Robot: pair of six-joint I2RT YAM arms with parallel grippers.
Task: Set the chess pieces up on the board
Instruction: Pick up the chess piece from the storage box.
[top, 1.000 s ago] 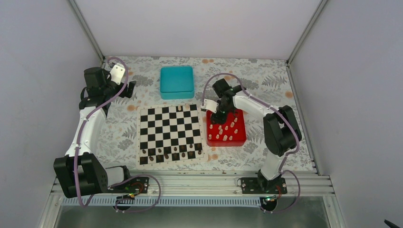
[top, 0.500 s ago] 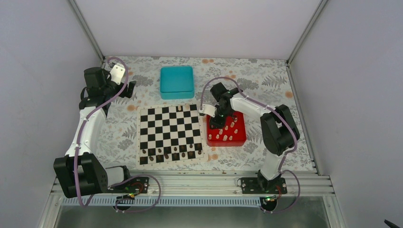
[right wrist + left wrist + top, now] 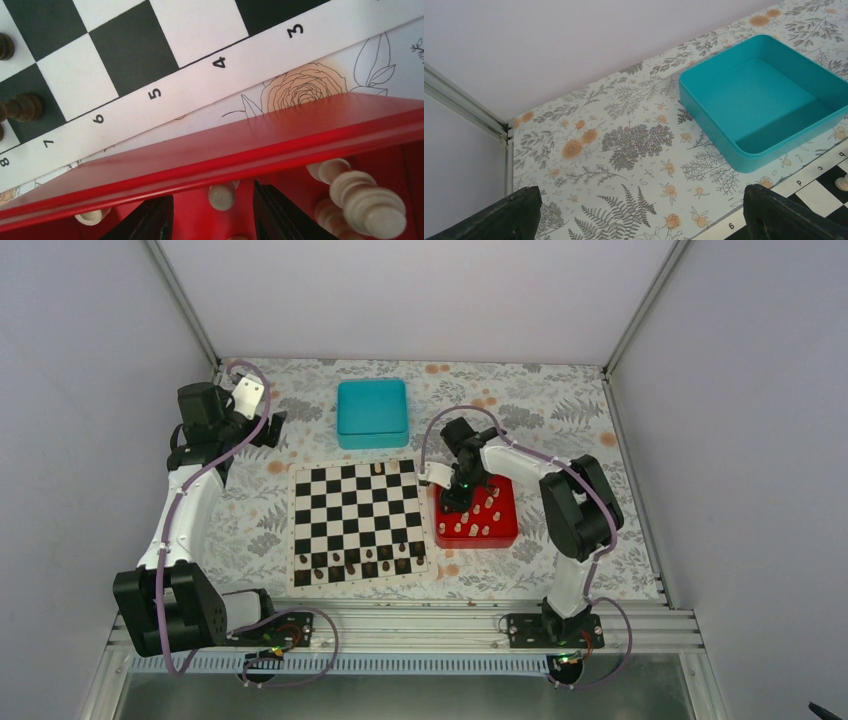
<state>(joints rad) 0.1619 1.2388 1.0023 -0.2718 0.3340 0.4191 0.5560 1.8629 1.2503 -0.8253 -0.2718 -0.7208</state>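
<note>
The board (image 3: 358,523) lies in the middle of the table, with a row of dark pieces (image 3: 360,558) near its front edge and a cream piece (image 3: 378,469) at its far edge. Several cream chess pieces (image 3: 480,515) lie in the red tray (image 3: 505,535) to its right. My right gripper (image 3: 456,494) reaches down into the tray's left side. In the right wrist view this gripper (image 3: 215,222) is open, and a cream piece (image 3: 221,196) sits between the fingers without touching either. My left gripper (image 3: 262,430) hangs wide open at the far left, holding nothing.
A teal box (image 3: 372,413) stands behind the board, and in the left wrist view the teal box (image 3: 769,95) shows empty. The tray's red rim (image 3: 250,145) runs just ahead of my right fingers. More cream pieces (image 3: 370,200) crowd the tray to their right.
The right arm has shifted a little toward the front over the red tray, with its gripper lower in the tray's left side. The left arm has not moved.
</note>
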